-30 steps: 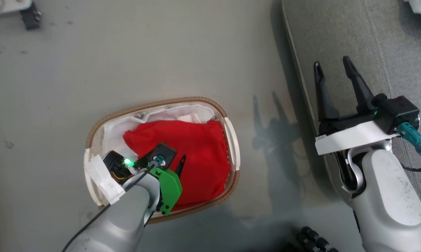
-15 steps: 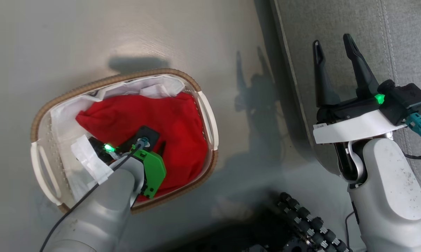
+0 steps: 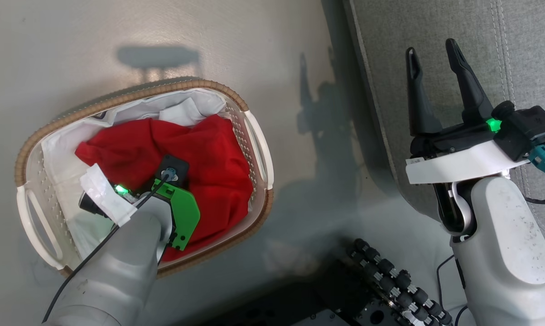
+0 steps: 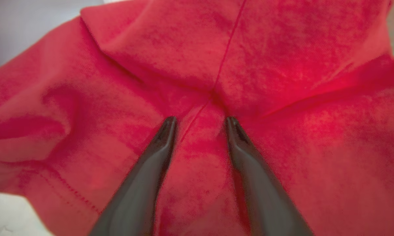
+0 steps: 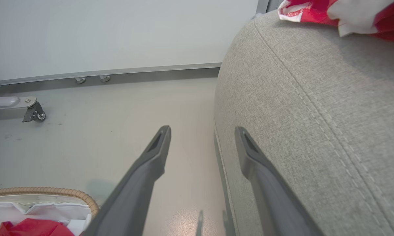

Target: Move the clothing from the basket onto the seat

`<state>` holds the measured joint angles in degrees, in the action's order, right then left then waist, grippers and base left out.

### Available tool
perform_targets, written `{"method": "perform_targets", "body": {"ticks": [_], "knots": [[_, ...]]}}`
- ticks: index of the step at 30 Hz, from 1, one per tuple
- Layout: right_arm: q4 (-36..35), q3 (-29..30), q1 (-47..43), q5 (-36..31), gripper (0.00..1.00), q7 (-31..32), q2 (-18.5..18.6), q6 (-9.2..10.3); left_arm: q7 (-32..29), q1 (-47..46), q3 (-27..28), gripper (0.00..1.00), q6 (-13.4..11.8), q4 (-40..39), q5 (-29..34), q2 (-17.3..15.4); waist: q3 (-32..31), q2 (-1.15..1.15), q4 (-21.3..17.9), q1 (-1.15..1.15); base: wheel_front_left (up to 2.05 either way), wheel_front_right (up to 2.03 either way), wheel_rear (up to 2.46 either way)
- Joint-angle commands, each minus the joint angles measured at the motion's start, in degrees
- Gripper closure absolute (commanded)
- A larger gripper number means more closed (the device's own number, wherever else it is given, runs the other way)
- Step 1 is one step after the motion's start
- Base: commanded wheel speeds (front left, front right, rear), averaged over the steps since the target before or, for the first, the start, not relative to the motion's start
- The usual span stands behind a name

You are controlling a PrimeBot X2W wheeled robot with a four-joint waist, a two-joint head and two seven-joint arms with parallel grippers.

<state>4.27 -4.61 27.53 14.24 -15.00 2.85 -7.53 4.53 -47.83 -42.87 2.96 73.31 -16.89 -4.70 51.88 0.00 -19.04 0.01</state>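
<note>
Our left fingers have dipped deeper into the basket. We hold them spread, tips touching the red clothing inside it. Our right fingers wait spread beside the basket, over the seat.

Grey floor under basket and seat

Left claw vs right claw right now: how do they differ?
Left claw is down in the basket, tips pressing the red clothing; right claw hangs beside the seat edge, touching nothing. Left claw has cloth between its fingers; right claw has air. Both are open.
</note>
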Motion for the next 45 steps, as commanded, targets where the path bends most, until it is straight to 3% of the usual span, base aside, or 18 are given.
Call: {"method": "perform_targets", "body": {"ticks": [1,14,22,27,34,45], "knots": [[0.23,0.2,0.15,0.26,0.0,-0.28,0.1,0.08,0.15,0.03,-0.09,1.0,-0.09,0.29,-0.26,-0.17,-0.47,0.0,0.4,-0.01,0.0,0.0,0.0],[2.88,1.44,-1.03,-1.66,0.0,-0.28,0.13,0.08,8.43,3.38,0.37,1.0,1.24,-1.85,-3.14,1.24,-9.48,0.0,4.5,-0.01,0.0,0.0,0.0],[5.62,3.24,-4.33,-5.25,0.0,-0.28,0.13,0.08,10.77,8.05,-0.05,1.0,2.84,-10.38,-3.69,0.19,-19.44,0.0,8.3,-0.01,0.0,0.0,0.0],[6.97,4.26,-7.34,-7.04,0.0,-0.28,0.15,0.08,10.66,11.74,2.14,1.0,3.05,-20.14,-4.86,-1.57,-26.05,0.0,10.56,-0.01,0.0,0.0,0.0],[9.07,4.93,-11.97,-8.95,0.0,-0.28,0.15,0.08,10.33,13.16,1.13,1.0,3.44,-29.55,-4.05,-4.33,-35.49,0.0,12.94,-0.01,0.0,0.0,0.0],[11.75,3.17,-15.66,-9.97,0.0,-0.28,0.13,0.08,0.75,8.76,0.54,1.0,4.15,-47.1,-6.69,-10.29,-46.5,0.0,14.5,-0.01,0.0,0.0,0.0]]}}
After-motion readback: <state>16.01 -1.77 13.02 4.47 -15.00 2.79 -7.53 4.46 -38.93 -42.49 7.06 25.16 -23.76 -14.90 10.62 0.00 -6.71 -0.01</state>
